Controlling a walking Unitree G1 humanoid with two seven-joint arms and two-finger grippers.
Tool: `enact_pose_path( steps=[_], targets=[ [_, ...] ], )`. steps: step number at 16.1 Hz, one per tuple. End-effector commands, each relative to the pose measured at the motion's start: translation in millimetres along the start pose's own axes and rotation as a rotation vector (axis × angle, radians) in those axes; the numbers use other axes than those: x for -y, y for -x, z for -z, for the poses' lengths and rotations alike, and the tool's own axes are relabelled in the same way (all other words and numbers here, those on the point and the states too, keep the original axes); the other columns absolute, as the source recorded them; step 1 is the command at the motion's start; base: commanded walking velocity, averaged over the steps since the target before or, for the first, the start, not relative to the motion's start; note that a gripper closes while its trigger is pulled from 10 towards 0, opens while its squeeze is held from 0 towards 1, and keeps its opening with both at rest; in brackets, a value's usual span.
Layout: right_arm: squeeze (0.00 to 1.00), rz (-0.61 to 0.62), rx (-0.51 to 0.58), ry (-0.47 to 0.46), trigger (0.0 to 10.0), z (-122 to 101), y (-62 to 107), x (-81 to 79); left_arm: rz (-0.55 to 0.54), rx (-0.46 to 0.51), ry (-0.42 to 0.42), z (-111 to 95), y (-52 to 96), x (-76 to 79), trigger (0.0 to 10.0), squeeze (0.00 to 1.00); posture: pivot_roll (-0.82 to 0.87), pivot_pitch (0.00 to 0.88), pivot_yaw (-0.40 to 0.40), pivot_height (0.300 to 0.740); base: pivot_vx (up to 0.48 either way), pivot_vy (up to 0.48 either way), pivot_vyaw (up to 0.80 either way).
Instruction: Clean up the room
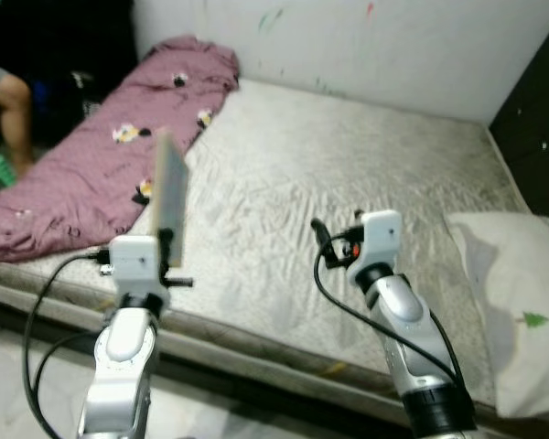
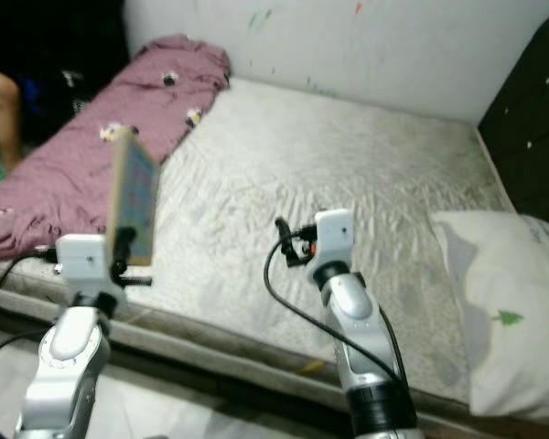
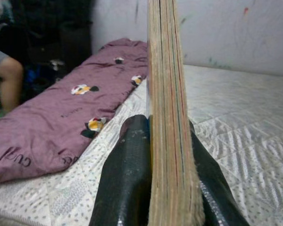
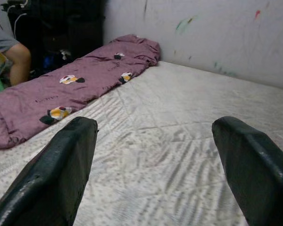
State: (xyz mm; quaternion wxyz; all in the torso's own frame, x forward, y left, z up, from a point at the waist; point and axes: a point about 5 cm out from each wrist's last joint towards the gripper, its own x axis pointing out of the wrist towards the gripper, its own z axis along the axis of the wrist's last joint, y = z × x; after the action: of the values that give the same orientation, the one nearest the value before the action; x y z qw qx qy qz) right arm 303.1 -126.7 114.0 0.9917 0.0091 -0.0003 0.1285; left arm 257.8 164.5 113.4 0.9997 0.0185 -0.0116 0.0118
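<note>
Two grippers raised over the near edge of a mattress (image 1: 348, 155).
Left gripper (image 3: 170, 155) clamps a thin book (image 3: 166, 103) upright, cover blurred; right gripper (image 4: 155, 165) spread wide, holding nothing. Pillow (image 1: 522, 311) cut off at right; purple blanket (image 1: 101, 165) along left edge.

Thin tan-edged book (image 3: 167, 117): top cut off by frame edge, cover blurred. Seated person's bare leg (image 1: 14, 119) only partly in view.

Blanket (image 1: 82, 174) left on mattress (image 1: 348, 174) (pillow (image 1: 522, 311) right).
</note>
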Motion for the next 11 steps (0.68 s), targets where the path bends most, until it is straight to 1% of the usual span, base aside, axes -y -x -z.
enact_pose_path(
  steps=[1, 3, 5, 6, 8, 9, 11],
  targets=[
    [0.00, 0.032, -0.005, 0.013, 10.0, -0.6, 2.2, 10.2, 0.040, 0.052, 0.012, -10.4, -2.3, 11.0, 10.0, 0.00, -0.03, 0.000, -0.067, 0.740, 0.000, -0.390, 0.40],
    [0.00, 0.033, -0.008, 0.014, 10.0, -0.3, 2.1, 10.6, 0.041, 0.053, 0.014, -10.6, -2.6, 11.5, 10.0, 0.00, -0.03, 0.000, -0.068, 0.740, 0.000, -0.384, 0.00],
    [0.00, 0.038, -0.012, 0.011, 10.0, 0.2, 2.2, 10.8, 0.044, 0.064, 0.034, -11.4, -2.8, 11.9, 10.0, 0.00, -0.03, 0.000, -0.068, 0.740, 0.000, 0.000, 0.00],
    [0.00, 0.052, -0.019, -0.009, 10.0, 0.9, 2.0, 12.3, 0.043, 0.066, 0.039, -11.8, -2.7, 11.7, 10.0, 0.00, -0.03, 0.000, -0.069, 0.740, 0.000, 0.000, 0.00],
    [0.00, 0.052, -0.020, -0.010, 10.0, 0.9, 1.7, 12.8, 0.055, 0.076, 0.042, -12.9, -2.6, 12.2, 10.0, 0.00, -0.03, 0.000, -0.069, 0.740, 0.000, 0.000, -0.76],
    [0.00, 0.053, -0.019, -0.009, 10.0, 0.7, 1.7, 13.1, 0.078, 0.091, 0.045, -14.8, -1.9, 14.2, 10.0, 0.00, -0.03, 0.000, -0.070, 0.740, 0.270, 0.000, -0.80],
    [0.00, 0.054, -0.018, -0.009, 10.0, 0.5, 1.6, 13.2, 0.086, 0.096, 0.049, -15.3, -1.7, 14.8, 10.0, 0.00, -0.03, 0.000, -0.070, 0.740, 0.300, 0.000, -0.75]
  ],
)
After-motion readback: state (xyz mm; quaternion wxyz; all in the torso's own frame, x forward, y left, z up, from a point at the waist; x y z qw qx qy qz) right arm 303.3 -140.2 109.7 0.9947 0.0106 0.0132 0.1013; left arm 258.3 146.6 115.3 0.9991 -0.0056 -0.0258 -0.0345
